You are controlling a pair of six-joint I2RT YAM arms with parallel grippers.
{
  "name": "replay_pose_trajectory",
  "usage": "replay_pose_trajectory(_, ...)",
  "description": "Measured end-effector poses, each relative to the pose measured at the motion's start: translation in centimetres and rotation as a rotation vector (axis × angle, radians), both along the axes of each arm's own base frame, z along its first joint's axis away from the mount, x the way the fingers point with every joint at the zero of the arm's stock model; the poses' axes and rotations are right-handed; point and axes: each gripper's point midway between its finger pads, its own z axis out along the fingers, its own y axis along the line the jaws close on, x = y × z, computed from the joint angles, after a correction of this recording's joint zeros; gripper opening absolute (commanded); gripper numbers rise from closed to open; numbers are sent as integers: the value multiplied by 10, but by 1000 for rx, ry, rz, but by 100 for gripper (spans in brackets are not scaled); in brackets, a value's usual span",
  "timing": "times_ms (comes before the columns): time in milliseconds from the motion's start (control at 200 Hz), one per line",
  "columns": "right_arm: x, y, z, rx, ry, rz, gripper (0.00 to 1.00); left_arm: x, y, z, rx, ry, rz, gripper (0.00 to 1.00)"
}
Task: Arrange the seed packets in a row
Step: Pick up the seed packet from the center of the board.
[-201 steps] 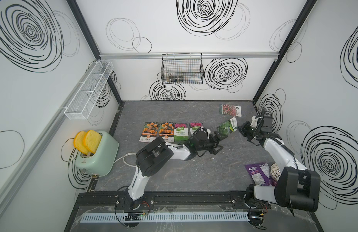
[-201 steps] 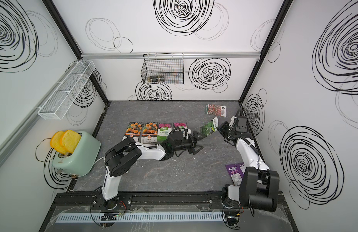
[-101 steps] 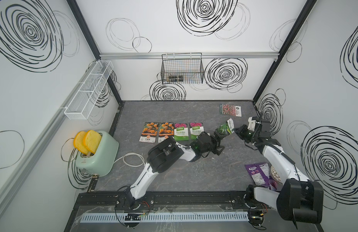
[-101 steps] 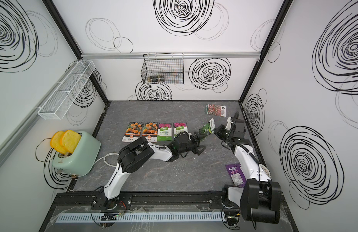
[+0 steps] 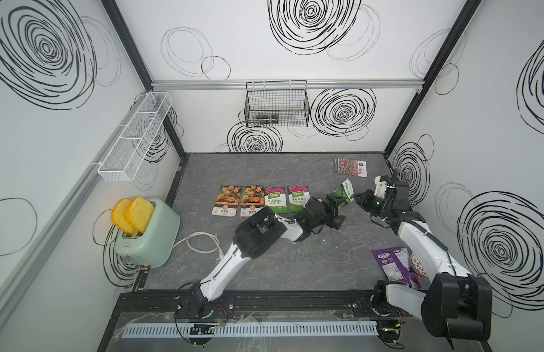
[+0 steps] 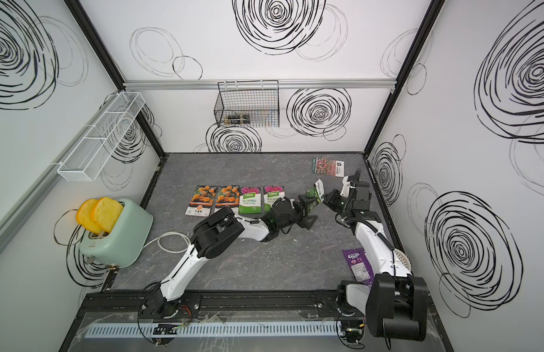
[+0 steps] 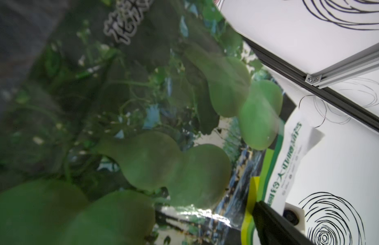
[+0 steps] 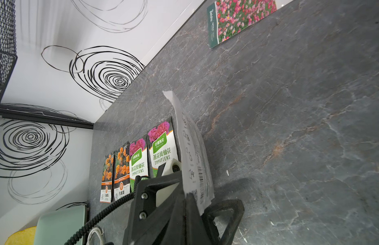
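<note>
Right gripper (image 5: 357, 198) is pinched shut on an edge of the green-fruit packet (image 5: 343, 195), near its white-banded end, and holds it up on edge over the grey worktop (image 5: 264, 262). In both top views the packet's long axis is tilted. Its dark green end dips toward the left gripper (image 5: 337, 209), and its white end points up and away toward the back wall. The right wrist view sees it almost edge-on (image 8: 193, 152), with the white printed back and a barcode turned to the right arm's side. The left wrist view is filled by its picture face (image 7: 163, 127), showing green gourd-shaped fruit among leaves. Whether the low end touches the worktop cannot be told.

The left gripper stands wide, with one jaw on each side of the packet's lower half and not closed on it.

Beyond the left gripper, on the side away from the right gripper, four packets lie flat side by side. The near pink-flower packet (image 5: 298, 198) is just beside the left gripper's wrist. Then come the far pink-flower packet (image 5: 276, 199), the near orange-flower packet (image 5: 253, 201) and the far orange-flower packet (image 5: 226, 201). Their long axes are parallel, with flower ends toward the back wall and title ends toward the arms' bases.

Past the right gripper toward the back wall, well apart from that row, the flower-field packet (image 5: 350, 167) lies flat. Its long axis runs crosswise to theirs and is slightly skewed. A purple snack pouch (image 5: 392, 265) lies back along the right arm, near its base.
</note>
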Motion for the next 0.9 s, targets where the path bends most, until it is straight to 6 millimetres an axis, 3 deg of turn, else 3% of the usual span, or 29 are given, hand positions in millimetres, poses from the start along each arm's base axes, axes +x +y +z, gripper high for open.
replay_pose_trajectory(120,0,3,0,-4,-2,11,0,8,1,-2,-9,2,20,70)
replay_pose_trajectory(185,-1,4,0,-7,-2,16,0,13,2,-2,-16,2,29,54)
replay_pose_trajectory(305,-1,5,-1,-18,-3,19,0,18,1,1,-18,-15,32,33)
replay_pose_trajectory(375,-1,5,-2,-31,0,18,0,19,0,3,-19,-22,29,15)
replay_pose_trajectory(460,-2,2,-6,-52,13,5,0,20,-2,6,-15,-40,21,0)
replay_pose_trajectory(730,-9,-12,-11,-138,59,-50,0,22,-17,33,-28,-123,-40,0)
replay_pose_trajectory(895,-6,-29,19,-212,31,-119,0,16,-30,49,2,-214,-133,0)
